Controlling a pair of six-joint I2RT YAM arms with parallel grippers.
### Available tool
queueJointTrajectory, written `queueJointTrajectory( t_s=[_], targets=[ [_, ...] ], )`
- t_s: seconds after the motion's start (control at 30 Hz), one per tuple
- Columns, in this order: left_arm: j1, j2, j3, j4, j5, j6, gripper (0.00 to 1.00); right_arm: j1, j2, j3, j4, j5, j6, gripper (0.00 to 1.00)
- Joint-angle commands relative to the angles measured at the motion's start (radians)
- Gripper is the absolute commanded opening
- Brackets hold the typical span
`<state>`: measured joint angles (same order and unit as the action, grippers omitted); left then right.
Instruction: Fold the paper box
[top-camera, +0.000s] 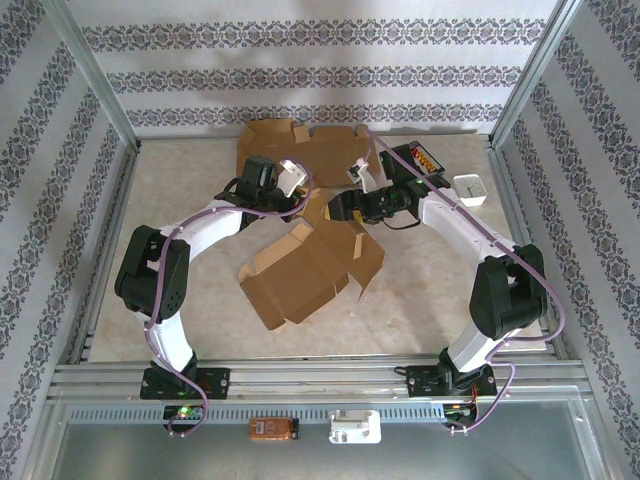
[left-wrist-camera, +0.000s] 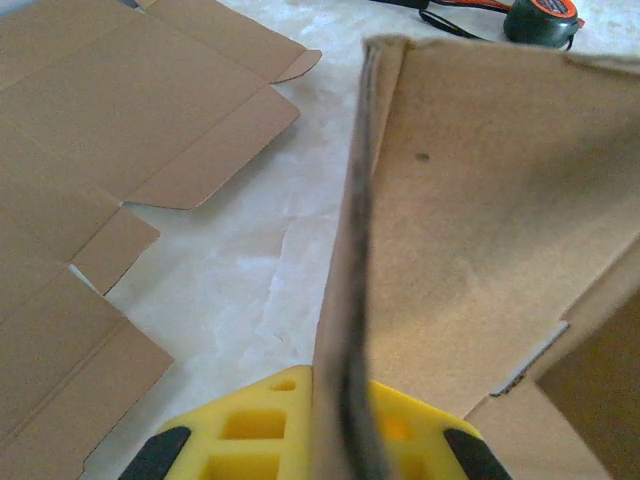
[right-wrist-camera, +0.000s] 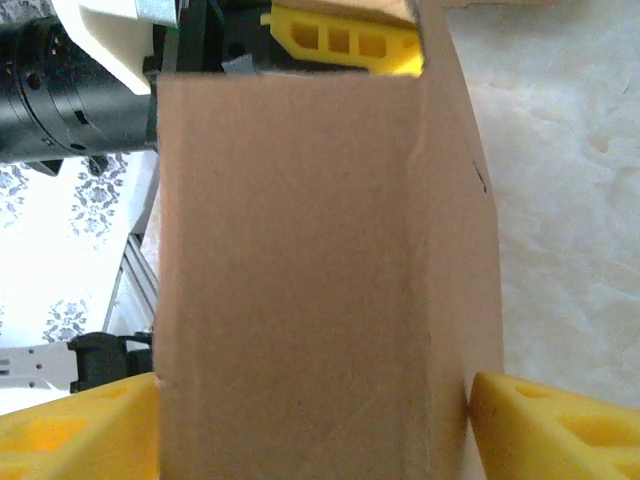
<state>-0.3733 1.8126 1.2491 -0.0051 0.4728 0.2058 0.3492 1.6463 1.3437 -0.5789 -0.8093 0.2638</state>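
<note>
The paper box (top-camera: 310, 268) lies half-formed in the middle of the table (top-camera: 190, 190). Its loose flaps splay toward the near rail (top-camera: 320, 372), and one flap is raised at its far side, between your two arms. Your left gripper (left-wrist-camera: 345, 390) is clamped shut on that raised flap, which you see edge-on, running up from between the yellow fingers. Your right gripper (right-wrist-camera: 315, 405) has its fingers spread wide, one at each side edge of a box panel; you cannot tell whether they press on it.

Beyond both wrists a flat cardboard blank (top-camera: 300, 145) lies by the far wall, its near edge just beside the grippers. A tape measure (top-camera: 420, 158) sits close behind your right wrist, and a small clear block (top-camera: 470, 187) lies near the right side of the table. You have bare table to the left of the box and off its near right corner. The far side is crowded.
</note>
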Motion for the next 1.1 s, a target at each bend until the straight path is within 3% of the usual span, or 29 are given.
queueJointTrajectory(
  t_s=[0.0,0.23,0.37,0.5,0.63,0.87,1.07],
  targets=[
    [-0.007,-0.030,0.023,-0.017,-0.004,0.012,0.04,0.000,-0.016,0.033,-0.044,-0.011,-0.037,0.69],
    [-0.007,-0.035,0.027,-0.017,0.013,-0.006,0.04,0.008,-0.003,0.040,-0.041,0.009,-0.032,0.57],
    [-0.013,-0.036,0.045,-0.018,0.037,-0.082,0.05,0.028,-0.036,0.035,-0.039,0.171,-0.072,0.49],
    [-0.019,-0.039,0.059,-0.030,0.045,-0.143,0.06,0.064,-0.070,0.032,-0.044,0.407,-0.138,0.48],
    [-0.022,-0.048,0.067,-0.040,0.051,-0.206,0.07,0.088,-0.083,0.034,-0.038,0.564,-0.175,0.49],
    [-0.026,-0.020,0.074,0.001,0.127,-0.409,0.08,0.102,-0.079,0.029,0.004,0.602,-0.176,0.49],
    [-0.029,-0.006,0.071,-0.035,0.128,-0.521,0.09,0.107,-0.074,0.019,0.021,0.639,-0.175,0.49]
  ],
)
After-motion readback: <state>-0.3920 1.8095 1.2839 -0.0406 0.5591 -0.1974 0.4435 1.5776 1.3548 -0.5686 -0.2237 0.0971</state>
